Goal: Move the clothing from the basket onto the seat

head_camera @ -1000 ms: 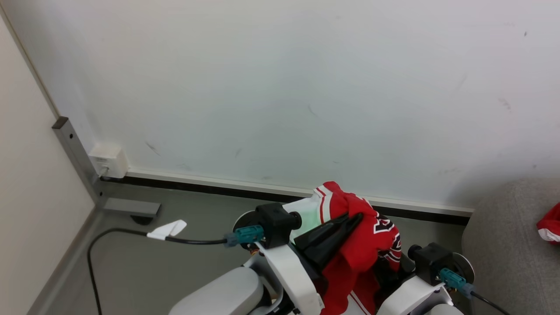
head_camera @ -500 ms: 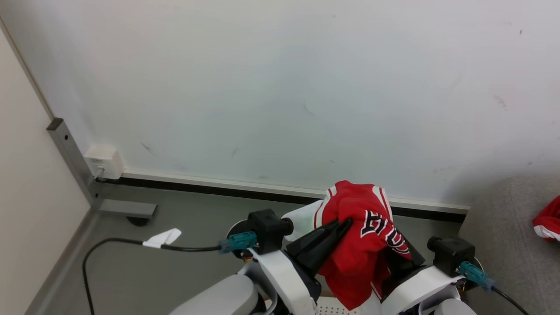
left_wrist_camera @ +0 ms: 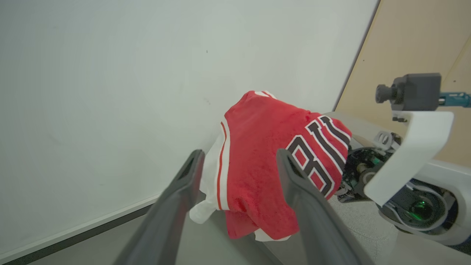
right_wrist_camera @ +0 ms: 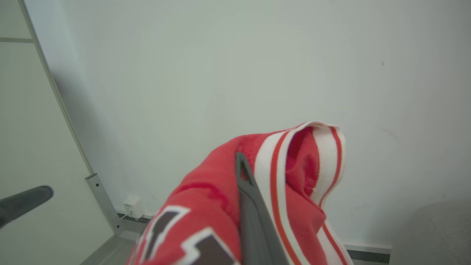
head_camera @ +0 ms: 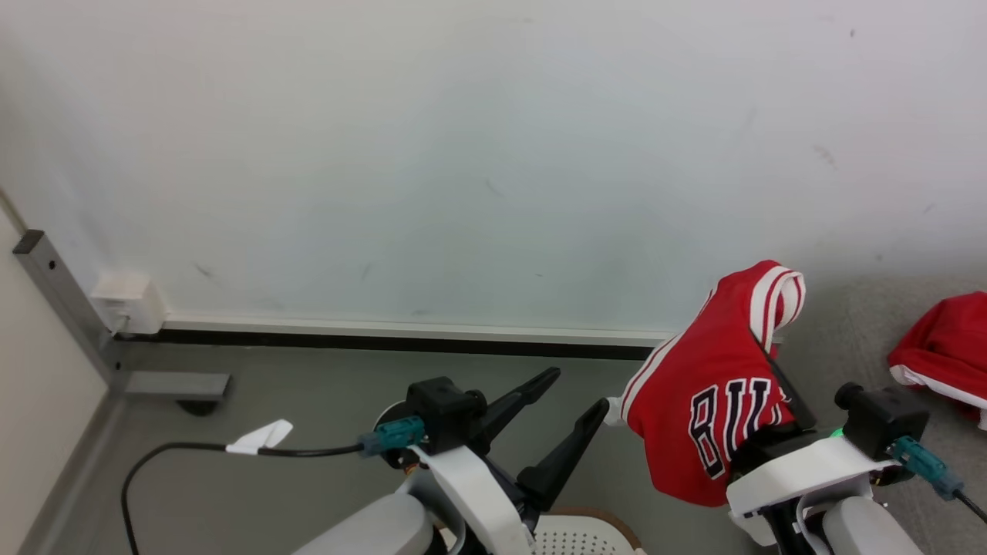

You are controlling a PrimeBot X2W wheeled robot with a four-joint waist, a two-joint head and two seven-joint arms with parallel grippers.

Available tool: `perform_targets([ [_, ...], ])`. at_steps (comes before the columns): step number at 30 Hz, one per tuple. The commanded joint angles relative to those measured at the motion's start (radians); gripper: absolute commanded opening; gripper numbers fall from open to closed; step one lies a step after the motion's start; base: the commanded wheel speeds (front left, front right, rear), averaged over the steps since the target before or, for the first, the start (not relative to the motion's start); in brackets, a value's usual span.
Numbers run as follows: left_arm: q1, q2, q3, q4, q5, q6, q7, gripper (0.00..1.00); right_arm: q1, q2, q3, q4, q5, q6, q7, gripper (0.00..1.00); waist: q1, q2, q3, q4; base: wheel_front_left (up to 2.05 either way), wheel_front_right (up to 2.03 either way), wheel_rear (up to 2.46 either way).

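Red jersey up in the air, bunched over the right gripper, jaws closed tight on the cloth, hanging between the basket below and the seat at right. Left gripper spread wide, holding nothing, just beside the cloth. Another red garment lying on the seat. Best now: swing right, well over the seat, lower, then release.

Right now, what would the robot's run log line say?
left end effector: open, empty | right end effector: shut on jersey | jersey: held up near seat | other red garment: on seat
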Motion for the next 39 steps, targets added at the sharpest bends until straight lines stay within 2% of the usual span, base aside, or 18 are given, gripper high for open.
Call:
perform_targets([
  [1,0.017,0.01,0.004,0.005,-0.012,0.001,-0.006,1.0,-0.005,-0.014,-0.027,-0.021,-0.005,-0.002,-0.003,0.0,0.0,0.0,0.011,-0.036,0.0,0.0,0.0],
  [13,0.026,0.027,0.033,0.018,0.014,0.008,-0.018,1.0,-0.001,-0.051,-0.177,-0.132,-0.065,-0.002,-0.003,0.0,0.0,0.0,0.052,-0.216,0.0,0.0,0.0],
  [19,0.032,0.038,0.053,0.03,0.035,0.013,-0.022,1.0,0.01,-0.051,-0.206,-0.162,-0.078,-0.002,-0.003,0.0,0.0,0.0,0.068,-0.304,0.0,0.0,0.0],
  [26,0.052,0.035,0.085,0.04,0.061,-0.002,-0.023,1.0,0.035,-0.039,-0.225,-0.192,-0.088,-0.002,-0.003,0.0,0.0,0.0,0.089,-0.405,0.0,0.0,0.0],
  [33,0.071,0.025,0.119,0.031,0.095,-0.017,-0.023,1.0,0.044,-0.031,-0.232,-0.212,-0.089,-0.002,-0.003,0.0,0.0,0.0,0.106,-0.457,0.0,0.0,0.0],
  [39,0.048,0.036,0.131,-0.026,0.16,-0.04,-0.023,1.0,0.003,-0.038,-0.261,-0.222,-0.073,-0.002,-0.003,0.0,0.0,0.0,0.163,-0.461,0.0,0.0,0.0],
])
